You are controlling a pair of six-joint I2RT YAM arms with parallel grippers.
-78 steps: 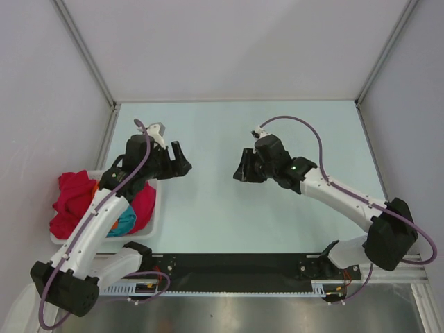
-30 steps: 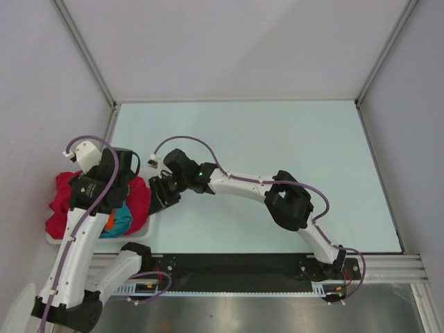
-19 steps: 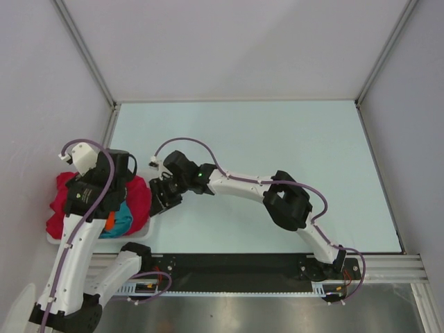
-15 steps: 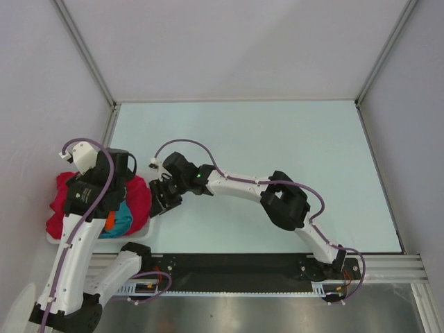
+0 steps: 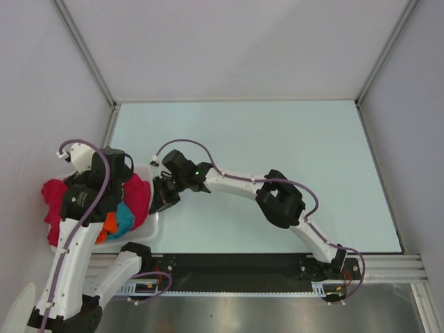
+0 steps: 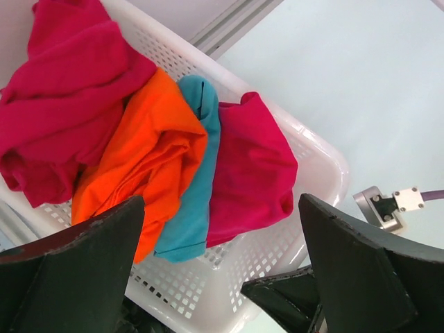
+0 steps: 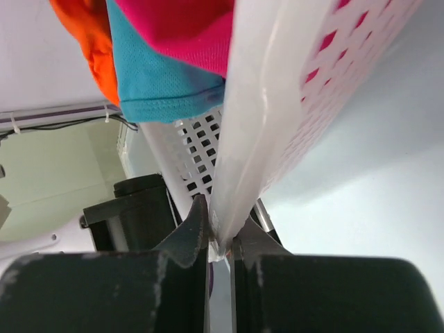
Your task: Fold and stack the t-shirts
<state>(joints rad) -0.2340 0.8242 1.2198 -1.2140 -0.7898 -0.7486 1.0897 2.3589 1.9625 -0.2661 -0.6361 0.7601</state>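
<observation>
A white slatted basket [image 5: 154,223] at the table's left edge holds the t-shirts in a crumpled heap: crimson [image 5: 53,198], orange [image 5: 108,226] and teal [image 5: 125,218]. In the left wrist view the crimson [image 6: 62,104], orange [image 6: 146,152] and teal [image 6: 195,173] shirts lie side by side, with another crimson fold [image 6: 253,166] on the right. My left gripper [image 6: 218,277] hangs open above the heap, touching nothing. My right gripper [image 7: 220,239] is shut on the basket's right rim [image 7: 277,104], and teal cloth [image 7: 152,76] hangs just inside it.
The right arm [image 5: 236,184] stretches across the near part of the table toward the basket. A side wall with a metal rail [image 5: 107,132] runs close behind the basket. The black base rail [image 5: 236,267] lies along the near edge.
My right gripper has closed on the basket's rim. The basket and its heap have shifted a little to the left. The left arm has drifted slightly left above the shirts.
</observation>
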